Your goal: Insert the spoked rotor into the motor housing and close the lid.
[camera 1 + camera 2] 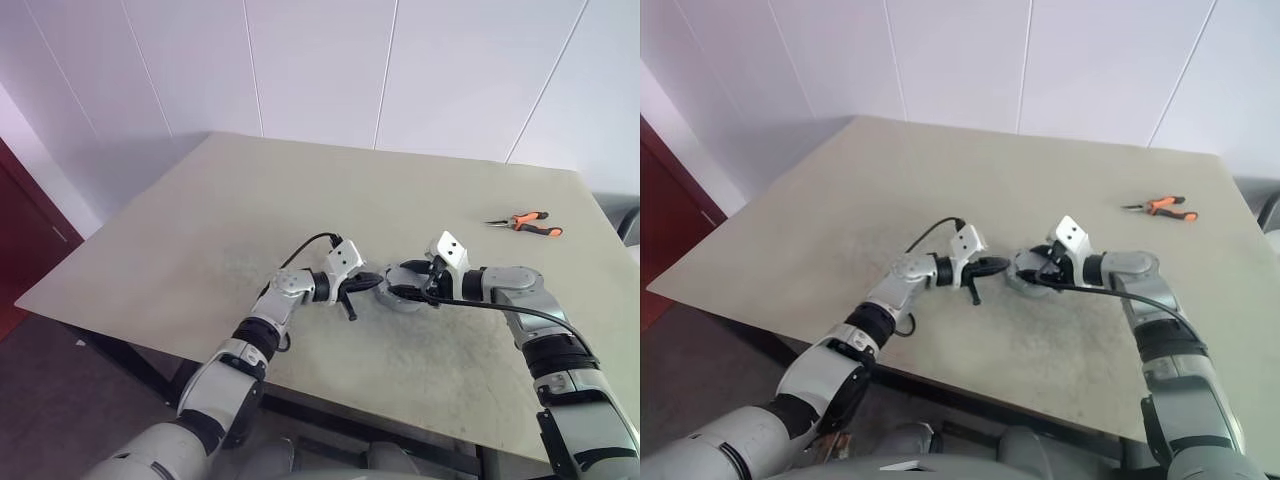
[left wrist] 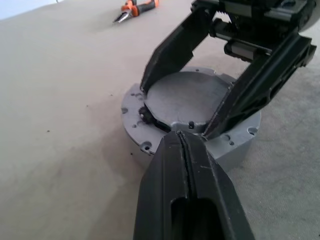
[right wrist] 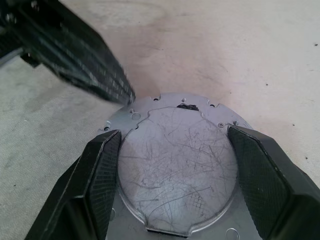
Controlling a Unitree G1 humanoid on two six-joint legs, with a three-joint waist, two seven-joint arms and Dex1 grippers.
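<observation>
The motor housing (image 2: 240, 145) is a short silvery drum standing on the table with its pale, scratched flat face (image 3: 175, 165) upward. My right gripper (image 3: 173, 131) reaches over it from the right, its two black fingers (image 3: 100, 170) pressed against opposite sides of the raised round lid. From the left comes my left gripper (image 2: 180, 136), shut with nothing in it, its tip touching the housing's rim. In the head views both grippers meet at the housing (image 1: 405, 298) near the table's front middle. The spoked rotor is out of view.
Orange-handled pliers (image 1: 528, 223) lie far back on the right of the beige table (image 1: 200, 240). A black cable (image 1: 305, 245) loops off my left wrist. The table's front edge runs close beneath both arms; white wall panels stand behind.
</observation>
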